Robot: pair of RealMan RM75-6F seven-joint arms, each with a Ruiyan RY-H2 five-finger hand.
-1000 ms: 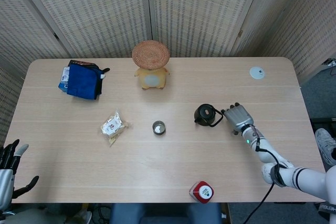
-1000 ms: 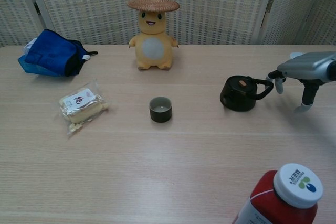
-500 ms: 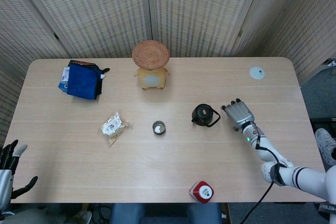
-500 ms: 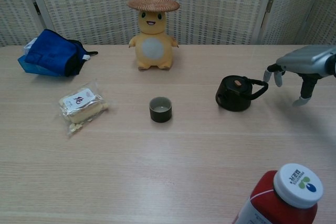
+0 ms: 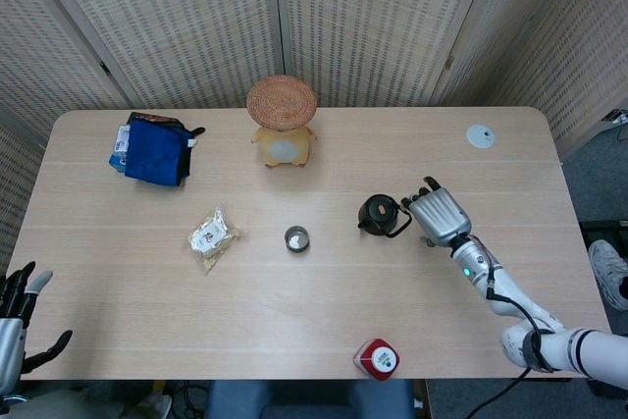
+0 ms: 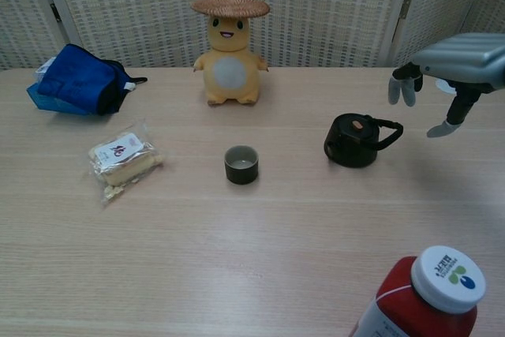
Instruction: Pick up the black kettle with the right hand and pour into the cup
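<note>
right robot hand (image 5: 439,214) raised off the worktop (image 5: 324,301), palm down, fingers apart, holding nothing. left robot hand (image 5: 18,316) raised at the near-left edge, fingers spread.

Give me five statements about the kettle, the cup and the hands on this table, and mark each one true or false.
1. The right hand grips the black kettle. False: it hovers above and beside the handle, holding nothing.
2. The kettle stands upright on the table. True.
3. The cup sits between the kettle and the snack packet. True.
4. The kettle's handle points toward the cup. False: it points toward the right hand.
5. The left hand rests on the blue bag. False: it is at the table's near corner.
</note>
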